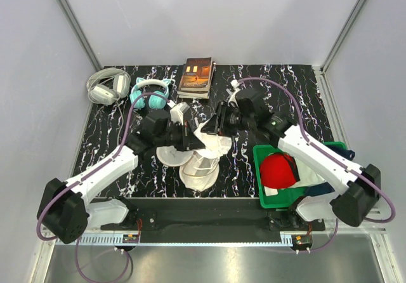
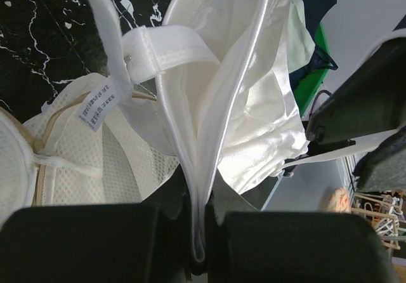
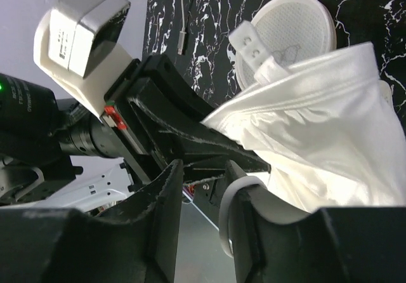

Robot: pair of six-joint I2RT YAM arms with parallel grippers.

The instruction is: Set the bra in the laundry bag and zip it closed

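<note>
Fabric of the bra (image 2: 254,105) is pinched in the left hand (image 2: 198,223), reaching toward two o'clock above the laundry bag (image 1: 200,172); the right hand (image 3: 202,194), aimed at ten o'clock, stands parted.

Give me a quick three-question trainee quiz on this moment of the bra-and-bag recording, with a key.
1. True or false: the bra already lies inside the laundry bag.
2. Which gripper pinches the bra's edge between shut fingers? A) left gripper B) right gripper C) neither
3. Fill in: the cloth at the left of the green bin is ____.
Key: 1 false, it hangs from a gripper, outside the bag. 2 A; the right gripper's jaws stand apart. 3 red, the red cloth.
</note>
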